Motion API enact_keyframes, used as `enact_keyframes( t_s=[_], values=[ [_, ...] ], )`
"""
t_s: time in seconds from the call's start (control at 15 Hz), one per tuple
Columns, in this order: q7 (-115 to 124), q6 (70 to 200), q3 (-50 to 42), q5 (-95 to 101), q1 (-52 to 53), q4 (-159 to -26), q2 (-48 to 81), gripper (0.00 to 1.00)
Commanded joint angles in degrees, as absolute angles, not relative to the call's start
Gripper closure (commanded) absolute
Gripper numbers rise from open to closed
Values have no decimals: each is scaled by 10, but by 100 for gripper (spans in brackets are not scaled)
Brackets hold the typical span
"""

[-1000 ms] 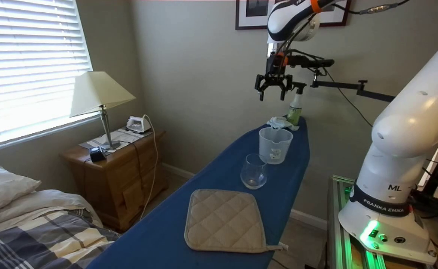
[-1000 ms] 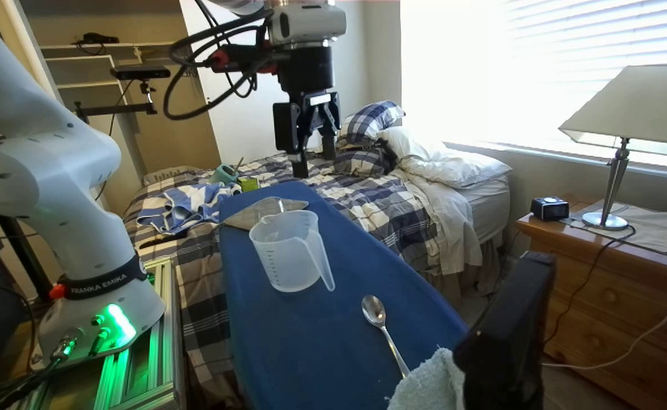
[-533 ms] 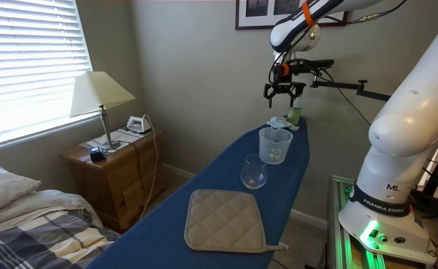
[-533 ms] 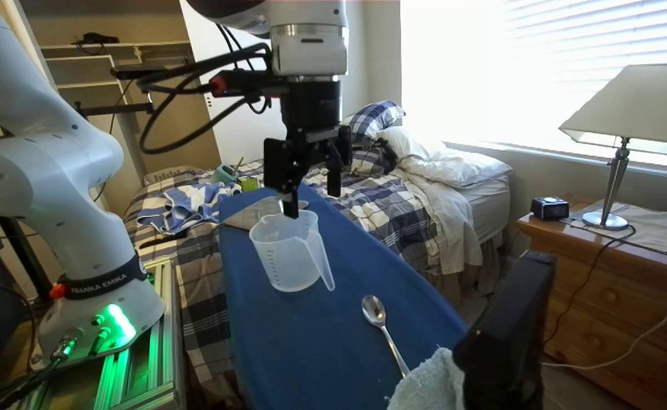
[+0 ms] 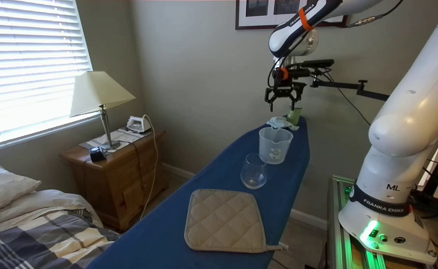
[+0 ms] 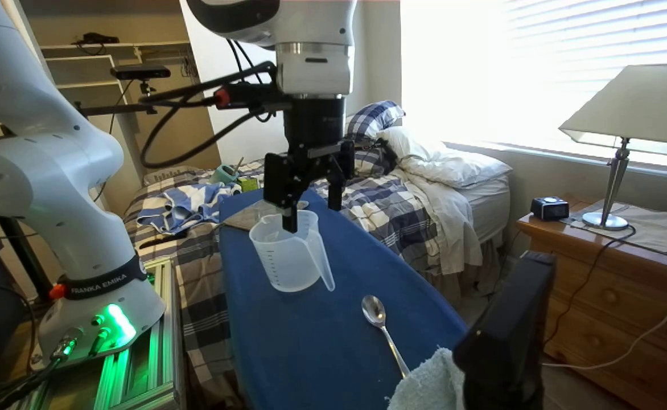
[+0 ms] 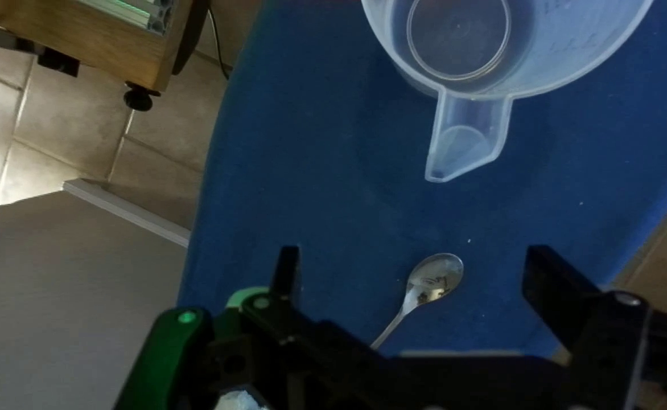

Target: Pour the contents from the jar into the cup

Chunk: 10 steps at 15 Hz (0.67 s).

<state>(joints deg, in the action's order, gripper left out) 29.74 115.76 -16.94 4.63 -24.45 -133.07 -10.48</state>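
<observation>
The jar (image 5: 275, 146), a frosted measuring jug, stands upright on the blue ironing board. Its handle (image 6: 320, 263) points toward the spoon, and in the wrist view the jar (image 7: 581, 48) is cut off by the top edge. I cannot make out any contents. The cup (image 5: 253, 172), a clear rounded glass, stands close by the jar on the pot-holder side; it is out of the wrist view. My gripper (image 5: 282, 107) hangs above the board on the jar's handle side, apart from it. The fingers (image 7: 558, 279) are wide apart with nothing between them.
A spoon (image 7: 436, 278) lies on the board below the gripper. At the board's narrow end are a crumpled cloth (image 5: 280, 122) and a green spray bottle (image 5: 294, 116). A quilted pot holder (image 5: 224, 220) lies beyond the cup. A dark object (image 6: 510, 336) looms close to a camera.
The gripper has come down and shifted toward the spray-bottle end of the board, slowing over the last half second. It has stayed open. Jar and cup have not moved.
</observation>
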Motion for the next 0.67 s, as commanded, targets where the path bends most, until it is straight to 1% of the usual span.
enact_keyframes(
  t_s=[0.0,0.6],
  values=[
    [308,1164,-190,27,-246,-1321,-60,0],
    [277,1127,-220,-123,-241,-1298,18,0]
  ],
)
